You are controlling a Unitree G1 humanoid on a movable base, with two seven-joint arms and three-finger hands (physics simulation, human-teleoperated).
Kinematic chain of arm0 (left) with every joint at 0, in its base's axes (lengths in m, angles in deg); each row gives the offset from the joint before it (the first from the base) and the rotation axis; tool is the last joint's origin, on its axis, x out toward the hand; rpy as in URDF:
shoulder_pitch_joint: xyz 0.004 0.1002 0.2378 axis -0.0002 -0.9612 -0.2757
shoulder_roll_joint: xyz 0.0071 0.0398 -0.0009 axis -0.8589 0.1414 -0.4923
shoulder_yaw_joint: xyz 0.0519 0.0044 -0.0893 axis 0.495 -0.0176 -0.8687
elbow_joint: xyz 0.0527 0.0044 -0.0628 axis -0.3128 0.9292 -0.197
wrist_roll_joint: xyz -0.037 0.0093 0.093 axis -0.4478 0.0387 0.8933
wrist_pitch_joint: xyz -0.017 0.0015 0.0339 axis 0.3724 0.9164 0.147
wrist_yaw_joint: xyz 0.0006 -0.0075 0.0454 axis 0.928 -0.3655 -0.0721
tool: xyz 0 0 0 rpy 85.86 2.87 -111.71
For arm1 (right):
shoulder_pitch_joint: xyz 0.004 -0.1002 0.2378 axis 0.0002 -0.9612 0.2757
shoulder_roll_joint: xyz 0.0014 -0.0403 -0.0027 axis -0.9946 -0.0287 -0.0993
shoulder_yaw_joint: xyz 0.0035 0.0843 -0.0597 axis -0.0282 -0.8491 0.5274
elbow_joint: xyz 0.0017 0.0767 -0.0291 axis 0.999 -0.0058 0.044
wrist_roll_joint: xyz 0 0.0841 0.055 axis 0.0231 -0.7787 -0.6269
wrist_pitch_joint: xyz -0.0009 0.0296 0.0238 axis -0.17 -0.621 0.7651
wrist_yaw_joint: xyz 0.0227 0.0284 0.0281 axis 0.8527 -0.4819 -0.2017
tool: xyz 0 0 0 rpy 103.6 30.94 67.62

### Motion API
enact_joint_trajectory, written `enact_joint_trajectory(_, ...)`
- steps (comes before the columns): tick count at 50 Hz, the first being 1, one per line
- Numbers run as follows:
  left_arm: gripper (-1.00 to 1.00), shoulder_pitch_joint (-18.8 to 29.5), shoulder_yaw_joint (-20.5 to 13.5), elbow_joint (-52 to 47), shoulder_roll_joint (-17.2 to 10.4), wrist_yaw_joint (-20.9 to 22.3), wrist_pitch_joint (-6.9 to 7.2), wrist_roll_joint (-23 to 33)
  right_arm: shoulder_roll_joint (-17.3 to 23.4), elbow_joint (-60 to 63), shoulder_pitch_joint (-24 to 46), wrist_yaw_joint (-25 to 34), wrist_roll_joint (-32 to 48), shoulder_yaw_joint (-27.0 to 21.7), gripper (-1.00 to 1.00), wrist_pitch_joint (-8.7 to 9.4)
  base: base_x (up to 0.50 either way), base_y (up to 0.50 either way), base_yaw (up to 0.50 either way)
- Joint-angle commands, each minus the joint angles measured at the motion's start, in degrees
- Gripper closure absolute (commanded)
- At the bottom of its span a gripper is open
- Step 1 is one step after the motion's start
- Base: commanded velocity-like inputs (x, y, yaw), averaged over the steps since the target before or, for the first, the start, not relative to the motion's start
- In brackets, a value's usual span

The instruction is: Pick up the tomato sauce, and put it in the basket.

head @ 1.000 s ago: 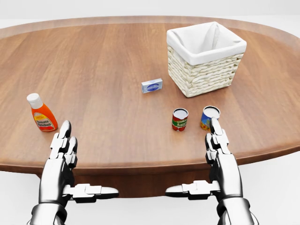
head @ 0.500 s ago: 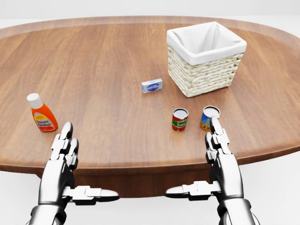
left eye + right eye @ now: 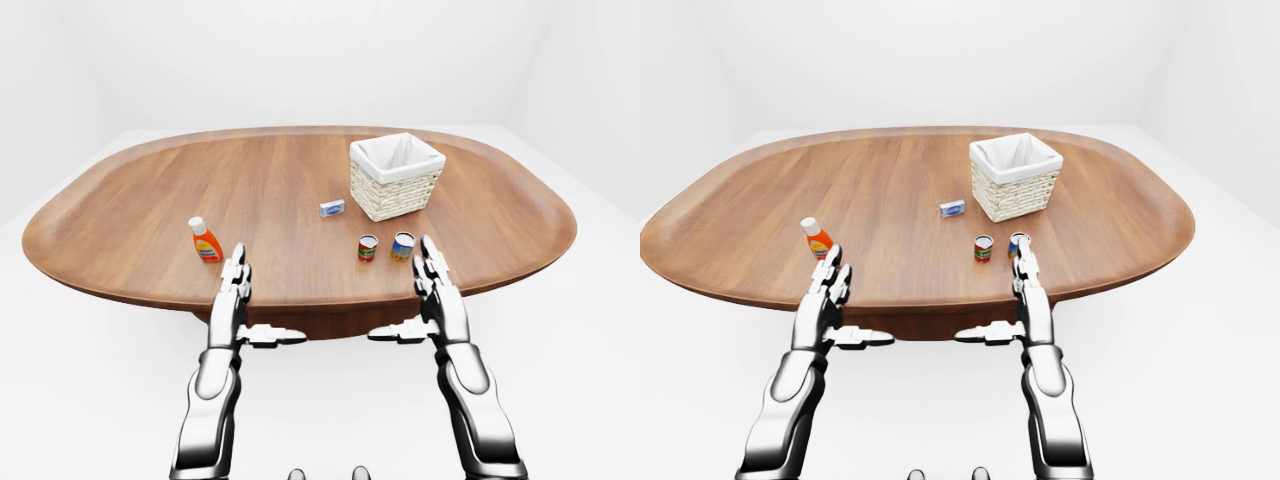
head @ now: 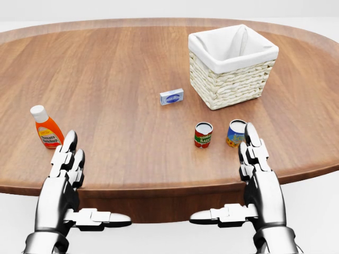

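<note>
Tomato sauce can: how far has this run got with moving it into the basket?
Nothing looks done yet. The tomato sauce can stands upright on the table, beside a second can, apart from the basket, which looks empty. Nothing is in hand: the left robot hand and right robot hand are open at the table's near edge. Reaching, grasping, lifting and placing all remain.

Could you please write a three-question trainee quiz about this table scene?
1. True or false: the basket already holds the tomato sauce can.
2. Which stands nearest the right robot hand? A ketchup bottle B blue-labelled can C small box
3. Fill in: both robot hands have their fingers ____.

Key: 1 false; 2 B; 3 open, as the left robot hand also shows.
</note>
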Motion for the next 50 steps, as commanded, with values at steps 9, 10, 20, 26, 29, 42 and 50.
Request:
enact_joint_trajectory(9,-1.00,-0.57,-7.63,-37.17,-0.62,-0.61,0.00,-5.70,-0.37,48.88,-9.41,2.70,6.69,-2.90,-1.00,0.88,0.00,0.00,0.00)
enact_joint_trajectory(10,-1.00,0.05,-8.58,-38.43,-0.80,-0.86,0.00,-6.23,-0.71,48.91,-10.19,3.44,7.13,-3.40,-1.00,0.88,0.00,0.00,0.00)
enact_joint_trajectory(20,-1.00,6.53,-19.91,-47.72,-4.89,-5.35,0.00,-17.70,38.63,48.91,-46.74,-30.84,-32.69,-27.40,-1.00,-9.12,0.00,0.00,0.00)
enact_joint_trajectory(26,-1.00,6.75,-20.74,-47.92,-5.39,-6.72,0.00,-19.37,31.70,48.93,-59.99,-25.41,-39.91,-38.21,-1.00,-9.12,0.00,0.00,0.00)
enact_joint_trajectory(29,-1.00,6.82,-20.71,-47.68,-5.47,-7.54,0.00,-20.14,26.64,48.93,-63.22,-21.22,-43.85,-42.69,-1.00,-9.12,0.00,0.00,0.00)
enact_joint_trajectory(42,-1.00,5.80,-19.24,-47.25,-5.51,-7.72,0.00,-19.33,20.70,48.93,-64.39,-14.04,-50.08,-47.73,-1.00,-9.12,0.00,0.00,0.00)
enact_joint_trajectory(50,-1.00,5.17,-17.99,-47.14,-5.05,-7.31,0.00,-18.29,22.06,48.93,-64.46,-14.79,-48.97,-46.22,-1.00,-9.12,0.00,-0.02,0.00)
